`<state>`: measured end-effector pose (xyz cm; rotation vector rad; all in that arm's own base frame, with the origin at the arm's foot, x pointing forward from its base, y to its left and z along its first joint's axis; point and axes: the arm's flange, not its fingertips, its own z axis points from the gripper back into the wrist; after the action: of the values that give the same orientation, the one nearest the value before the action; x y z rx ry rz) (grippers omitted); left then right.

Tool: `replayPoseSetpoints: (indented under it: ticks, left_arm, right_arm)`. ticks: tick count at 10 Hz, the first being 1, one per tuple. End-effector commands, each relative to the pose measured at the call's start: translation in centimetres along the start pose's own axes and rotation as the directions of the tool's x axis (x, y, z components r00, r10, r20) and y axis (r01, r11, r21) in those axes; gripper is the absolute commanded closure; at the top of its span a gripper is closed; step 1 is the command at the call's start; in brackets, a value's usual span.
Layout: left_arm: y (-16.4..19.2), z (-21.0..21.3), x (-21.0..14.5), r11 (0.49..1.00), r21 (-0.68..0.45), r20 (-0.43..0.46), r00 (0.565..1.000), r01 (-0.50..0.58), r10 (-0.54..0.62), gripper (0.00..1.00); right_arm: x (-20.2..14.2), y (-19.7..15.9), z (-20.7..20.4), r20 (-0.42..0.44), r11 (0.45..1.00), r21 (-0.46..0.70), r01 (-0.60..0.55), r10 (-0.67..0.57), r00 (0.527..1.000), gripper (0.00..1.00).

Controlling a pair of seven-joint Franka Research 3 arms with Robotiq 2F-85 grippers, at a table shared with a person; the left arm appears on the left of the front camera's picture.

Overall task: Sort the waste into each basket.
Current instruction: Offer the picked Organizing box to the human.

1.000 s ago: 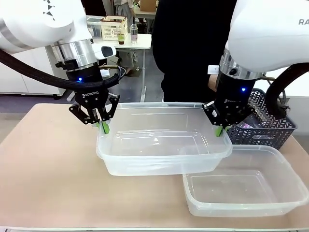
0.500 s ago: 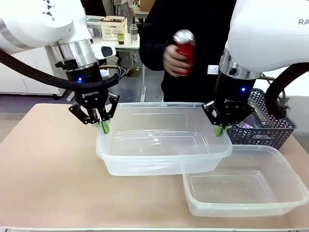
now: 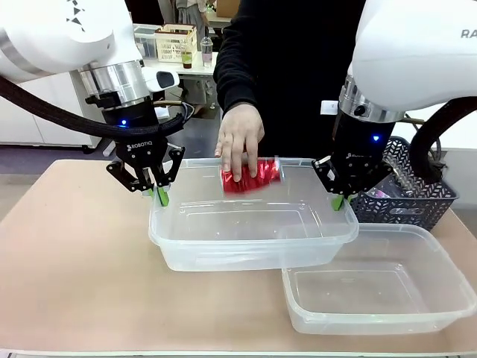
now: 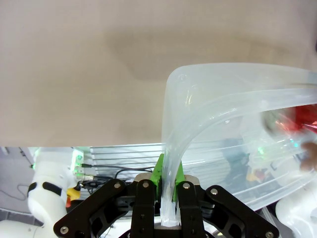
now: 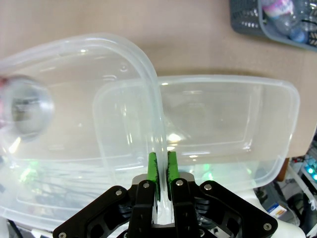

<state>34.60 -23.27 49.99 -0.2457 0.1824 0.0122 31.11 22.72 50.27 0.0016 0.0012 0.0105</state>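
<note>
Left gripper [image 3: 161, 197] pinches the left rim of the clear tub [image 3: 246, 250]; right gripper [image 3: 339, 201] pinches its right rim, green pads pressed on the plastic. Person's hand [image 3: 240, 142] grips a crushed red can [image 3: 257, 177] from above, fingers curled over it, over the tub's far part, about rim height. Second clear tub [image 3: 373, 326] sits on the table [image 3: 74, 261], front right, its corner under the held tub. Dark lattice basket [image 3: 410, 201] stands behind it

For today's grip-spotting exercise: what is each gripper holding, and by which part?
Both hold the upper clear tub: the left gripper pinches its left rim, the right gripper its right rim. The person's hand grips the red can.
</note>
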Motion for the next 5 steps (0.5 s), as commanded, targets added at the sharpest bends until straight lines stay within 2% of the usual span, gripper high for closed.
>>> replayPoseSetpoints:
  ticks: [1, 5]
  left_arm:
    - [0.09, 0.51, -0.42, 1.000, -0.013, 0.006, 1.000, 0.006, -0.006, 0.93]
    - [0.09, 0.51, -0.42, 1.000, -0.013, 0.006, 1.000, 0.006, -0.006, 0.93]
  right_arm:
    - [0.33, 0.16, 0.08, -0.008, 1.000, -0.008, -0.005, 0.005, 1.000, 0.91]
    - [0.33, 0.16, 0.08, -0.008, 1.000, -0.008, -0.005, 0.005, 1.000, 0.91]
